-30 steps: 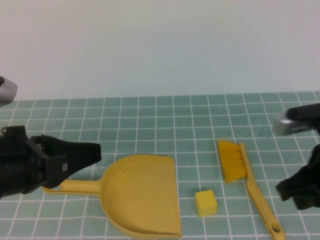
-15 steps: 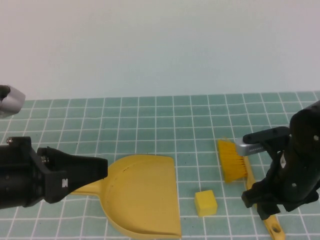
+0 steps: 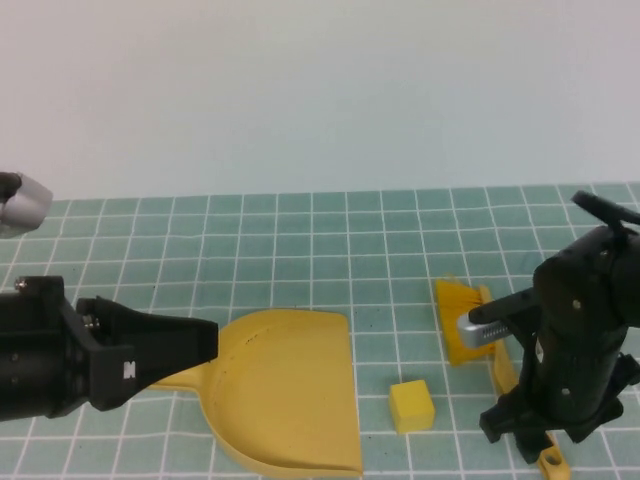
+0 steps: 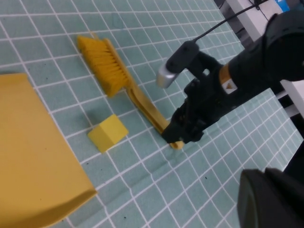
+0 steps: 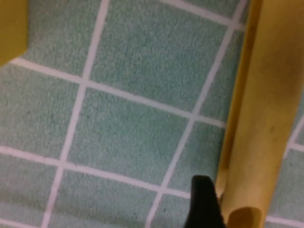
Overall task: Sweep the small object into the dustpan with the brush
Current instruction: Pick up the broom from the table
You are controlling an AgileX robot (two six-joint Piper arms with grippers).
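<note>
The mustard-yellow dustpan (image 3: 285, 390) lies front left, its handle (image 3: 178, 376) pointing left. My left gripper (image 3: 207, 340) hovers high above that handle and holds nothing I can see. The small pale-yellow cube (image 3: 411, 405) sits right of the scoop; it also shows in the left wrist view (image 4: 108, 133). The brush (image 3: 463, 322) lies right of the cube, bristles away from me. My right gripper (image 3: 520, 438) is down over the brush handle near its end. In the right wrist view one black finger (image 5: 204, 204) stands beside the handle (image 5: 256, 109); the gripper looks open around it.
Green tiled mat (image 3: 330, 250) covers the table, with bare mat behind the dustpan and brush. A white wall stands at the back. In the left wrist view the right arm (image 4: 228, 90) stands over the brush handle (image 4: 145, 109). The mat's front edge is close to the objects.
My right arm has come in from the right edge and dropped over the brush handle. My left gripper has edged slightly right above the dustpan handle. Cube, dustpan and brush have not moved.
</note>
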